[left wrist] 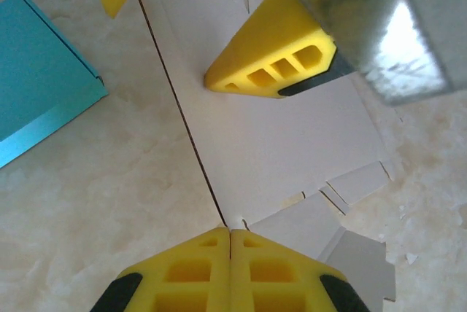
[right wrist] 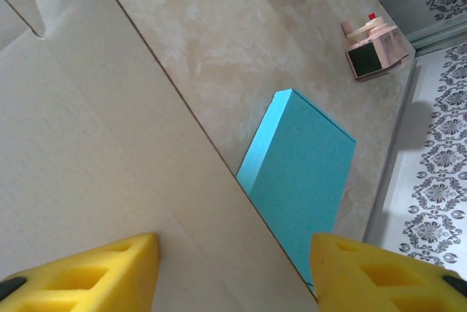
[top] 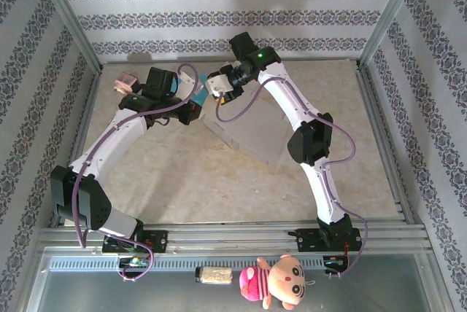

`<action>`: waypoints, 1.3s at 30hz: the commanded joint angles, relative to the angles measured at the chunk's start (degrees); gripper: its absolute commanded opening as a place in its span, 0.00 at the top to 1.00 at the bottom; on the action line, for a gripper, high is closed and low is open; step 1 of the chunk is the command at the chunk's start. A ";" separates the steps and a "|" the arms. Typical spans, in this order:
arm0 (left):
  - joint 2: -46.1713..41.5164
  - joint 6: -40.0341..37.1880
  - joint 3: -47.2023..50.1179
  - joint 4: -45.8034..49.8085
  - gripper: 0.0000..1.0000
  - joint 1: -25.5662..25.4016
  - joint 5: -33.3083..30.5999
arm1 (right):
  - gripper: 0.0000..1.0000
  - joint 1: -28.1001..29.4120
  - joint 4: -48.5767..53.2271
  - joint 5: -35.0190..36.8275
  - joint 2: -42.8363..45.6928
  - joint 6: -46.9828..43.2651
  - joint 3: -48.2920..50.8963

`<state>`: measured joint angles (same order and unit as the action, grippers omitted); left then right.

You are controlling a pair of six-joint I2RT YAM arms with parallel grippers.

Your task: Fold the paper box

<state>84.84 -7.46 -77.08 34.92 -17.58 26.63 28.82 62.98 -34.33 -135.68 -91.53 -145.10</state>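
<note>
1. The paper box [top: 252, 137] is unfolded over the counter [top: 182, 188], a little far of centre, between the two arms. The left wrist view shows its flaps and creases still flat, so we judge the folding hardly started.
2. The right jaws stand parted across the card's long left edge, one finger [right wrist: 102, 275] over the card and the other [right wrist: 387, 275] out beyond it. We read this as lining up to pinch that edge and raise a panel.
3. The left jaws are clenched, their fingers [left wrist: 182, 275] close together. The tips sit at the same edge, nearer the flaps. We may guess they steady the card, but we cannot tell whether they touch it.
4. As a container the paper box holds nothing, since no wall is up.
5. A teal box [right wrist: 303, 173] lies closed near that left edge, its contents hidden. It sits well below the outer right finger.
6. Farther left sits a small pink object [right wrist: 373, 49]. We cannot tell whether it is a container.
</note>
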 commanded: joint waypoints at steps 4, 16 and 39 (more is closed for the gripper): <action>-0.74 -2.66 -1.25 1.25 1.00 -0.89 -2.47 | 0.52 1.67 0.91 2.28 -0.84 -1.17 -0.48; -4.05 1.15 2.51 -4.07 1.00 -0.95 -9.27 | 0.89 2.80 -4.60 6.84 1.84 3.18 2.21; -15.11 31.73 17.25 -9.10 0.24 11.06 -5.99 | 1.00 10.62 -27.64 50.23 23.32 49.44 36.40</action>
<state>68.55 21.82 -62.13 27.55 -7.57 12.38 38.44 39.70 9.13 -116.27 -52.95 -113.73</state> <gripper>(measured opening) 0.755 0.059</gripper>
